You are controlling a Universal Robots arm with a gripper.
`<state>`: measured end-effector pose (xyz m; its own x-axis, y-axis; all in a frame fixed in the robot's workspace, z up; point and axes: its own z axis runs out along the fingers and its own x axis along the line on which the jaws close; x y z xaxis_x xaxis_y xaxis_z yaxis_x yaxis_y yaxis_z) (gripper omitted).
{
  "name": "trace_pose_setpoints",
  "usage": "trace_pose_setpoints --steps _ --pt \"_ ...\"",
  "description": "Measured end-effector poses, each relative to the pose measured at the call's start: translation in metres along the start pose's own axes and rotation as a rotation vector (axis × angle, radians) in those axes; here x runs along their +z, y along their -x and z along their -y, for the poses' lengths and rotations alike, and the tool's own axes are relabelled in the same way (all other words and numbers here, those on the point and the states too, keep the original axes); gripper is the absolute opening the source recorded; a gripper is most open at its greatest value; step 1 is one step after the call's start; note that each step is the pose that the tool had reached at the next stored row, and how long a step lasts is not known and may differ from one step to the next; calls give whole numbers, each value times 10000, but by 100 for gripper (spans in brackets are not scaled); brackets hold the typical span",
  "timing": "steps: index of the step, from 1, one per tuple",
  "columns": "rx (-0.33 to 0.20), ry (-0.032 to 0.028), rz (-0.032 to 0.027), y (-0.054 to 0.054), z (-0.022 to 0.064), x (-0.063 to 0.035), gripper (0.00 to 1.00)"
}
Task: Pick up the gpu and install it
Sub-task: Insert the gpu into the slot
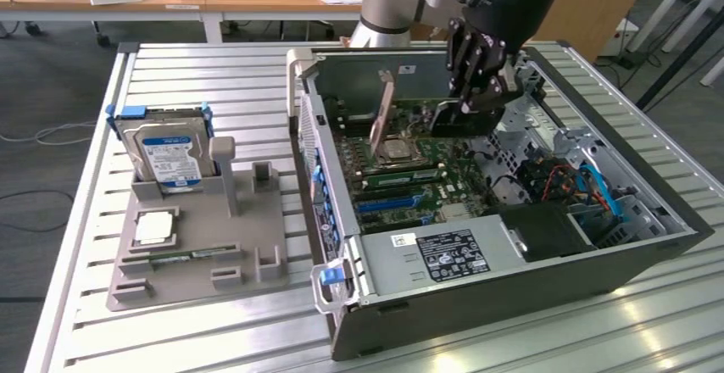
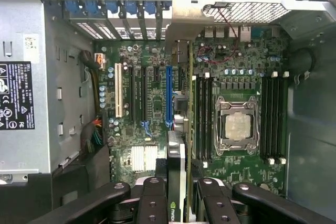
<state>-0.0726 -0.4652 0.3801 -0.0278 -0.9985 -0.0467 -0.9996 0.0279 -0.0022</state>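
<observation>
The gpu stands on edge inside the open computer case, over the motherboard. My gripper reaches down into the case and is shut on the card's black end. In the wrist view the gpu is seen edge-on, clamped between my black fingers, with my gripper straddling it. The card runs toward the slotted rear wall, its metal bracket at that wall. It lies between the blue slot and the memory slots. Whether its edge sits in a slot I cannot tell.
A grey holder on the slatted table at the exterior view's left carries a hard drive, a square chip and a green memory stick. Inside the case are the processor socket, the power supply and cable bundles.
</observation>
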Motion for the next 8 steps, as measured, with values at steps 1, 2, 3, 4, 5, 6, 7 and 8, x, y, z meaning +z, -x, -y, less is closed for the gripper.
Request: trace_pose_setpoints --steps 1,2,3,4,5,6,7,8 --pt "1 0 0 -1 0 14 27" --pt "3 1 -1 -1 -1 27 27" --pt "4 0 1 -2 -2 42 27" --pt "5 0 1 -2 -2 57 27" --pt "7 0 1 -3 -2 74 27" --pt "7 0 1 -4 -3 90 27" --pt "9 0 1 -4 -3 107 27" --pt "10 -1 1 -5 -3 126 27"
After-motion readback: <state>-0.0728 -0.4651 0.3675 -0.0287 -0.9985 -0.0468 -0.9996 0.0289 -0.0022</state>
